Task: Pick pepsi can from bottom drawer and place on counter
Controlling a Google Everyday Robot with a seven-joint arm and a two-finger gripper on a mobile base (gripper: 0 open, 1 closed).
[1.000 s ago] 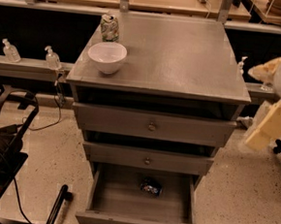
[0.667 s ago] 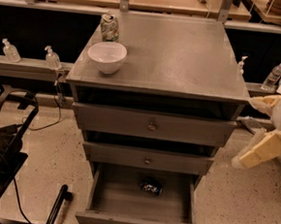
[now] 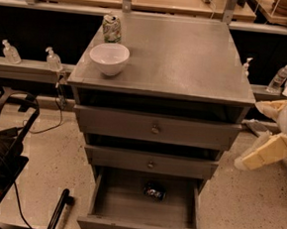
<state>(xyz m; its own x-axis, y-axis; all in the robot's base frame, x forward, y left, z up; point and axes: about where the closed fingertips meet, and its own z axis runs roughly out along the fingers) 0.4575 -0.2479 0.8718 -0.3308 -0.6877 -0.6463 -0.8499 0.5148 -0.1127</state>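
The pepsi can (image 3: 154, 191) lies on its side in the open bottom drawer (image 3: 126, 209), near the back at the middle. The counter (image 3: 183, 55) is the grey metal top of the cabinet. My gripper (image 3: 259, 155) is at the far right edge of the view, low beside the cabinet, level with the top drawer. It is well right of and above the can, and nothing is in it.
A white bowl (image 3: 109, 58) and a pale green-white can (image 3: 112, 28) stand at the counter's back left. Two knobbed drawers (image 3: 154, 130) sit above the bottom one. Small bottles (image 3: 53, 59) line a ledge at left, another (image 3: 278, 78) at right. Black equipment (image 3: 1, 150) stands at lower left.
My arm has dropped lower along the right side of the cabinet. The can, bowl and drawers have not moved.
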